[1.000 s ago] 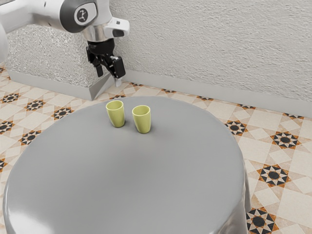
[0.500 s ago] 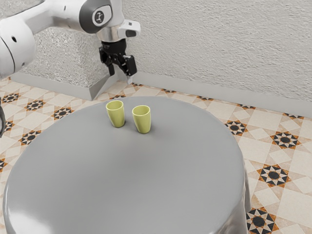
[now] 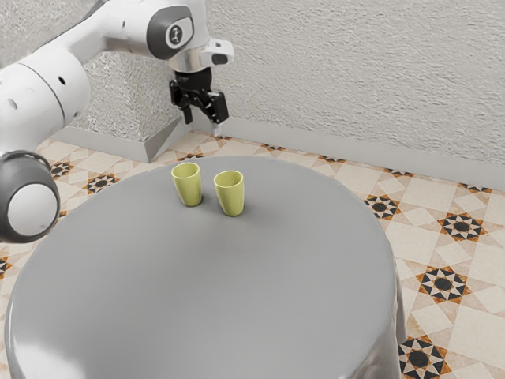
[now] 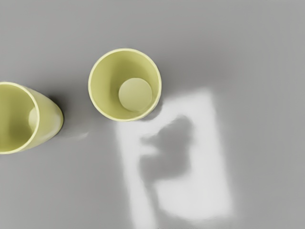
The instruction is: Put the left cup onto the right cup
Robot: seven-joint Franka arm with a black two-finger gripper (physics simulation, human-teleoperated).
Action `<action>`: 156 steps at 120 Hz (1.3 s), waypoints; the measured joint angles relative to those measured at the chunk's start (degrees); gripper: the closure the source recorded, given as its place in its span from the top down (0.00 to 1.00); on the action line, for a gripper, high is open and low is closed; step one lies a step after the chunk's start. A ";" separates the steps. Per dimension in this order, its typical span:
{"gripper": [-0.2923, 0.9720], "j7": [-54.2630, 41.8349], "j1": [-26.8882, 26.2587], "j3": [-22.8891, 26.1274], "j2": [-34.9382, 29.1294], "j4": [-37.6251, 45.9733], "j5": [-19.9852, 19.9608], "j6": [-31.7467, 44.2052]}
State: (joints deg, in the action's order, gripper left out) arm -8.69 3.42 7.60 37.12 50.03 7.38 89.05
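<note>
The round grey tabletop [image 3: 237, 300] takes up most of the scene. The white Franka arm [image 3: 47, 87] reaches in over its far edge. The black gripper [image 3: 202, 118] hangs at the end of the arm, high above the tabletop. Its jaws look parted, though at this angle that is hard to be sure of, and nothing is between them.

Well below the gripper stand two yellow-green cups, both upright with mouths up. The left cup [image 3: 187, 184], the one to be moved, is a little toward the exterior view's left of the gripper. The right cup [image 3: 229, 193] is a little toward the exterior view's right. They stand just beside each other with a narrow gap and do not touch. The wrist view looks down into both, and both are empty, with bare bottoms showing.

I judge the step in hand to be the approach, since no cup has been grasped or lifted yet. The next move calls for bringing the gripper down over the left cup and setting one finger inside its rim and one outside, or taking it across its body. It then has to close firmly enough to lift the cup. The narrow gap matters, because a finger coming down on the side facing the right cup could nudge that cup. After the lift, the left cup must be centred over the right cup's mouth before it is lowered.
</note>
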 joint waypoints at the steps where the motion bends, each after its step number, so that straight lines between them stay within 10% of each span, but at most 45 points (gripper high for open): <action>1: 0.77 0.00 0.05 0.02 0.22 -0.36 0.02 -0.07; 156: 0.77 -0.44 5.81 -3.03 6.88 -4.26 0.28 -1.93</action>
State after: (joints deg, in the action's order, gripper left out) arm -9.13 9.23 4.57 44.00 45.77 7.67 87.11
